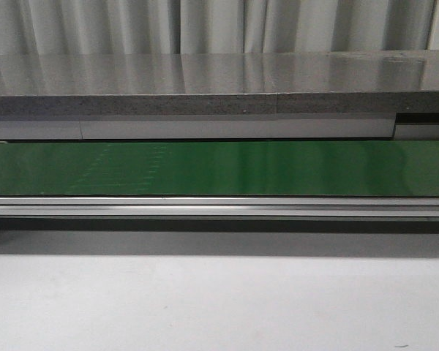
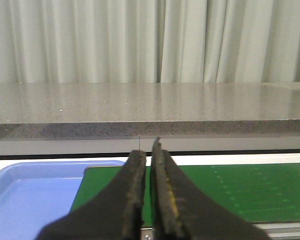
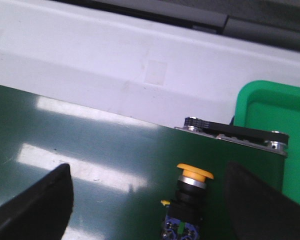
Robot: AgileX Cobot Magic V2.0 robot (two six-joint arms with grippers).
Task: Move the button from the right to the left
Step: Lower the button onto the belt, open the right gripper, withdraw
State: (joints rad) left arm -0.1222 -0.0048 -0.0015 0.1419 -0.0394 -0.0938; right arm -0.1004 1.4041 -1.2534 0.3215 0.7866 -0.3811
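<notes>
The button (image 3: 189, 200), a yellow-orange mushroom head on a black body with blue terminals, lies on the dark green belt (image 3: 90, 165) in the right wrist view. My right gripper (image 3: 150, 200) is open wide above the belt; the button lies between its fingers, close to the right-hand one (image 3: 262, 205), and touches neither. My left gripper (image 2: 147, 160) is shut and empty, held over the near edge of the green belt (image 2: 240, 192). Neither the button nor either gripper shows in the front view, only the green belt (image 1: 219, 168).
A blue tray (image 2: 25, 195) sits at the belt's left end. A green tray (image 3: 277, 135) sits past the belt's right end, beside a black roller bracket (image 3: 235, 132). A grey stone counter (image 1: 205, 80) and curtains stand behind the belt. An aluminium rail (image 1: 219, 207) runs along its front.
</notes>
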